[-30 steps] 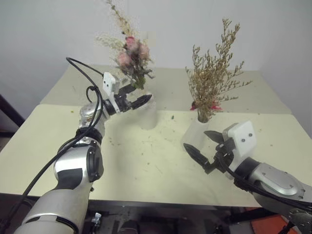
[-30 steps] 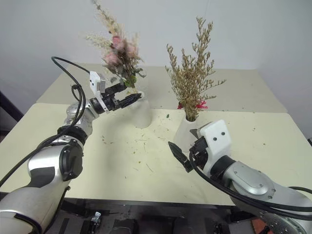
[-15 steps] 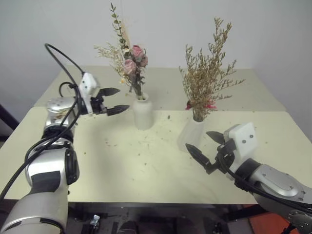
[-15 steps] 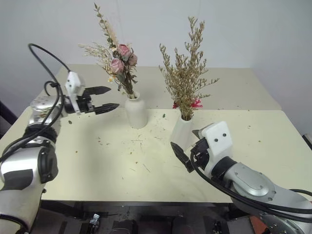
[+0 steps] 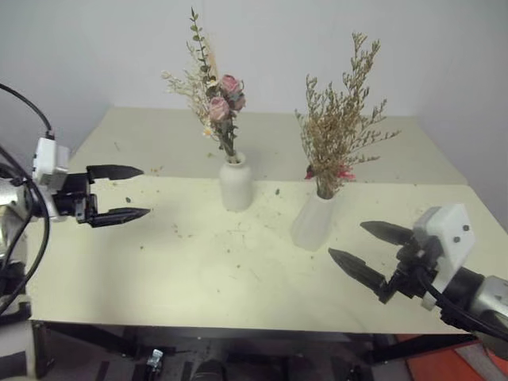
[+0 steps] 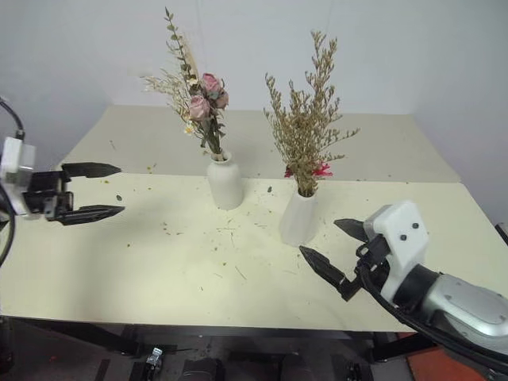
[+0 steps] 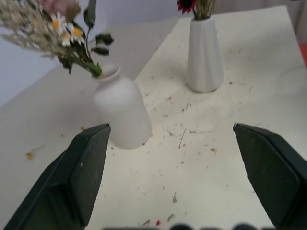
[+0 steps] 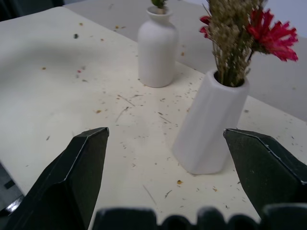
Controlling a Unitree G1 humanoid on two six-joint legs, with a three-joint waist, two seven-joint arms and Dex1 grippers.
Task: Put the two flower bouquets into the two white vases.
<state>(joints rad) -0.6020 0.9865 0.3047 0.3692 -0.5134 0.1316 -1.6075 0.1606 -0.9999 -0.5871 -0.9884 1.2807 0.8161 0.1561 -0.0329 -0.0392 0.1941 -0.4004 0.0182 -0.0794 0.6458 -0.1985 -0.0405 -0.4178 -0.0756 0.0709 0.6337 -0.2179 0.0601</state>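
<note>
Your pale pink rose bunch (image 5: 220, 103) sits in the rounded white bottle vase (image 5: 236, 183), your dry tan spray (image 5: 340, 131) in the white cone vase (image 5: 312, 223). Left gripper (image 5: 123, 192) and right gripper (image 5: 373, 250) both hang spread wide, holding nothing, apart from the vases.

The rounded, narrow-necked matte white vase (image 5: 236, 182) carries a bunch of pale pink roses (image 5: 221, 97) with green leaves and cream sprigs (tiny white, yellow-centred daisies show in the left wrist view). The cone-shaped matte white vase (image 5: 312, 223) holds a dry tan-brown spray (image 5: 341, 129) with red-pink daisies at its base. The pale cream-yellow tabletop (image 5: 206, 270) is flecked with small brown and green plant bits.
</note>
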